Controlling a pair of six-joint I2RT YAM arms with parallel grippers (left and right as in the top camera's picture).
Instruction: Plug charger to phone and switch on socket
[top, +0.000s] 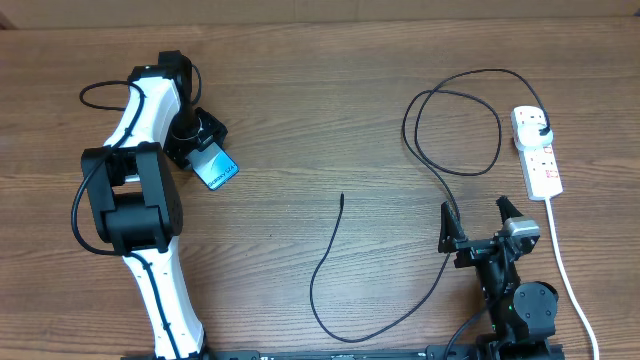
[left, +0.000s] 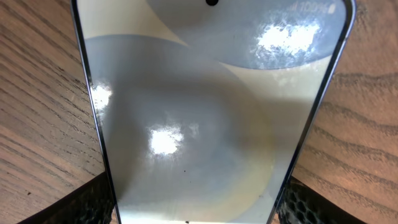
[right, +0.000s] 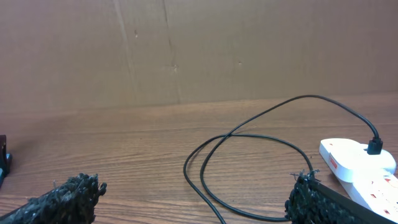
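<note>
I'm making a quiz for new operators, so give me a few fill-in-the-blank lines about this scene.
1. The phone sits between the ___ of the left hand.
2. The charger is plugged into the ___ power strip.
3. The right hand is open and holds ___.

Missing words: fingers; white; nothing.

The phone (top: 215, 168) glows light blue inside a dark edge. The charger (top: 341, 210) runs black across the brown, wood-grained table (top: 330, 100), and the socket (top: 540, 160) is white with red marks.
</note>
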